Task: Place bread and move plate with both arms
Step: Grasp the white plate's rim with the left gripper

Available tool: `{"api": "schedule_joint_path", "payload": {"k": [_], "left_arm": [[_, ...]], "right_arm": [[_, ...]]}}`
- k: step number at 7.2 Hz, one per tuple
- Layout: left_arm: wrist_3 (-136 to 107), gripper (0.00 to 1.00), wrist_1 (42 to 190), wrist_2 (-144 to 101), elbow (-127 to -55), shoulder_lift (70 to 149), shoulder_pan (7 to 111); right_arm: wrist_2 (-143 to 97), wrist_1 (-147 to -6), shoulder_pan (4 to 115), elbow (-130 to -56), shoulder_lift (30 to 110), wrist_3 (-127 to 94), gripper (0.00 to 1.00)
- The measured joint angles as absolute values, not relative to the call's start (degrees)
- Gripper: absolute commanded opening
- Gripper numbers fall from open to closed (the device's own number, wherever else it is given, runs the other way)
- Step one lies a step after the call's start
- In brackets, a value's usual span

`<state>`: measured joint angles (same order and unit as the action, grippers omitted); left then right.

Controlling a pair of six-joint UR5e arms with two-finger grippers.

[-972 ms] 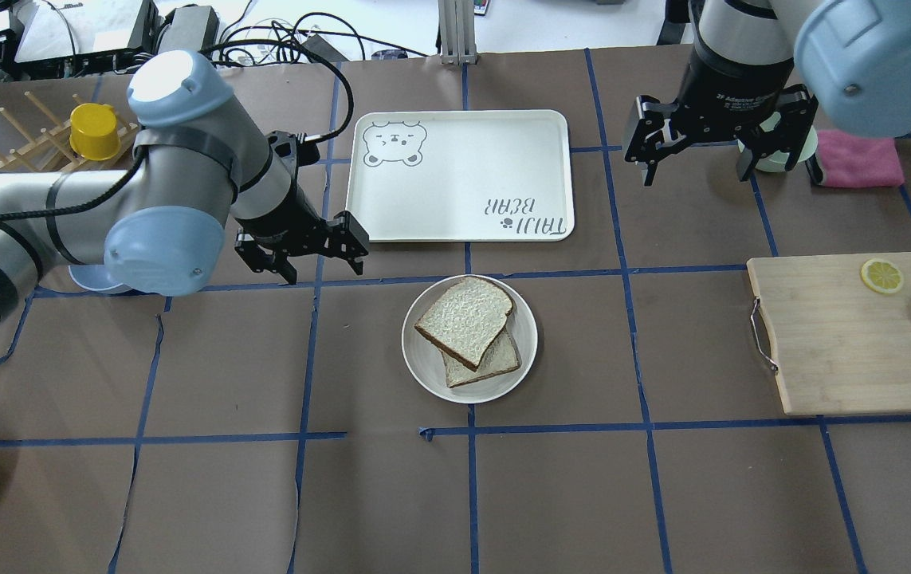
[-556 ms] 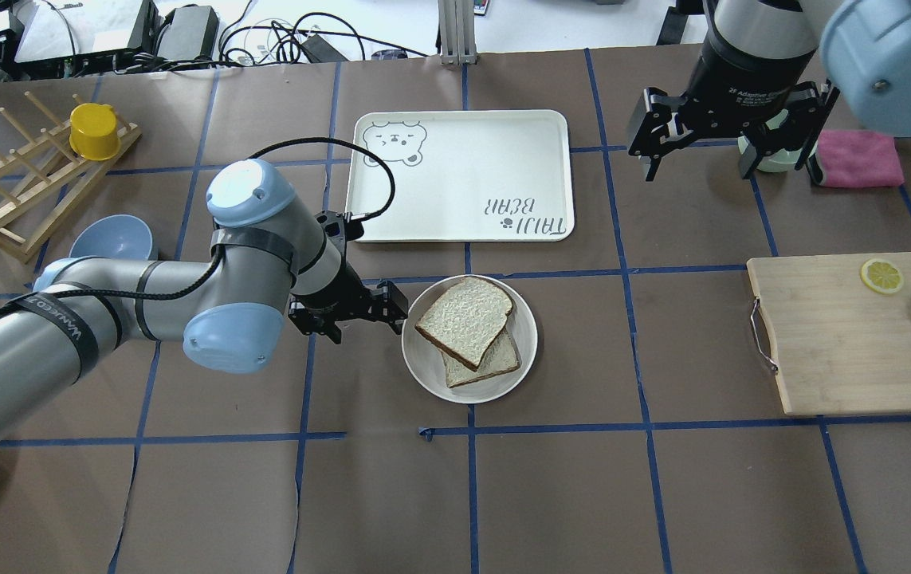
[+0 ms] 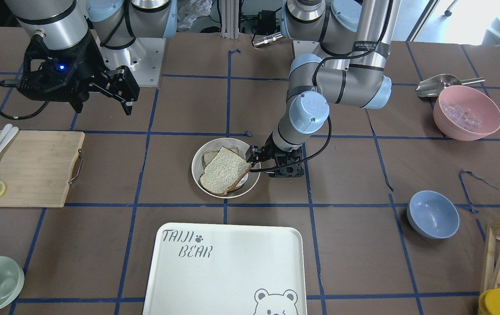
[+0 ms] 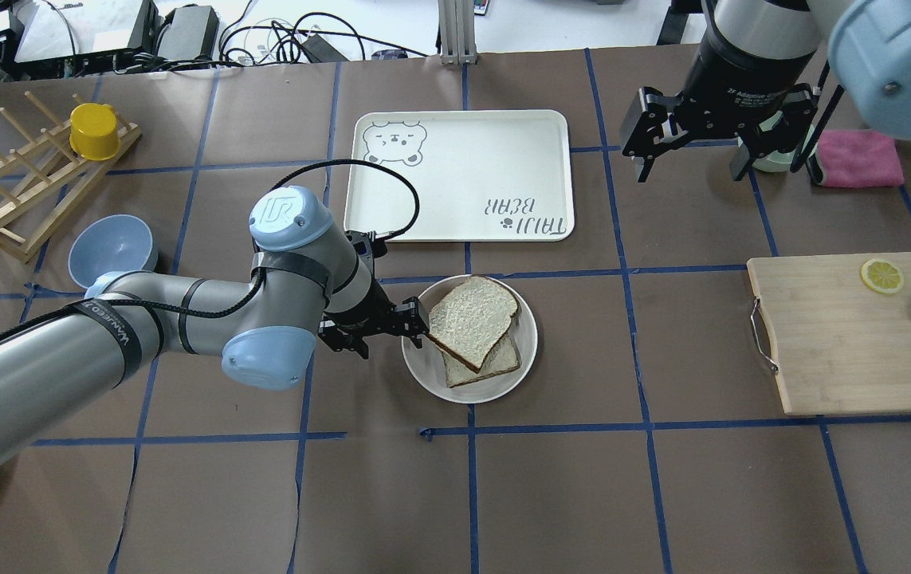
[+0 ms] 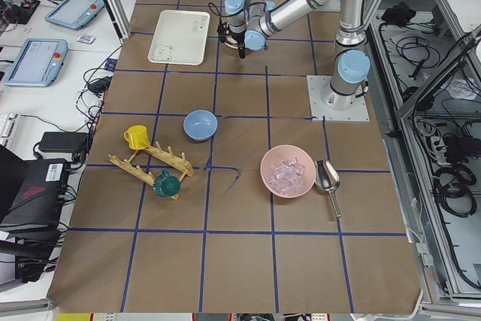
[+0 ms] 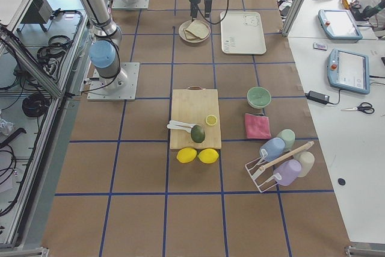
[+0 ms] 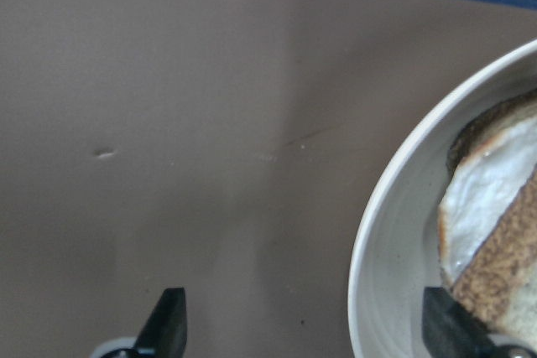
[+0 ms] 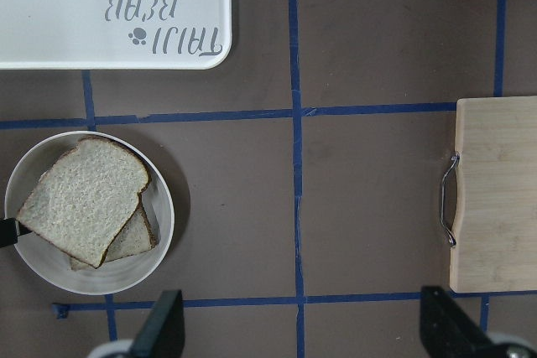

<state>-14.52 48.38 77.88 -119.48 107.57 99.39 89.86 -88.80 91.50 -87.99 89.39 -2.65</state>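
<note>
Your left gripper [image 4: 391, 335] sits low at the rim of the plate [image 4: 473, 392], on the robot's left side, with its jaws apart. In the left wrist view 1 fingertip [image 7: 172, 329] is outside over the table paper. The other [image 7: 449, 333] is inside the rim, right against the crust of the bread [image 4: 473, 317]. The bread lies on the plate, skewed across a 2nd slice [image 4: 499, 363] beneath it. Your right gripper [image 4: 690, 169] hangs high and well apart, jaws also spread, beyond the tray [image 4: 463, 175].

Watch the inner finger. If you close now, it will likely pinch the plate's rim, leaving the slice on the stack.

A pinch on 1 side only is risky. Lifted that way, the plate would probably tilt and both slices could slide toward the far edge. Dragged instead, its rim may snag a seam in the paper.
</note>
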Motion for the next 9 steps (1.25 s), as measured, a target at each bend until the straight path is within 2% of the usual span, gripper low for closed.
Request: {"api": "schedule_joint_path", "payload": {"k": [2,9], "left_arm": [[-14.9,0.0,47.7,77.9,-119.2,108.6,99.6],[-13.7,0.0,47.4,77.6,-117.5,106.7,98.7]], "right_arm": [[90.2,-88.8,91.4,-88.0,89.4,-0.8,1.0],[90.4,-89.5,91.2,-87.9,89.8,-1.1,1.0]]}}
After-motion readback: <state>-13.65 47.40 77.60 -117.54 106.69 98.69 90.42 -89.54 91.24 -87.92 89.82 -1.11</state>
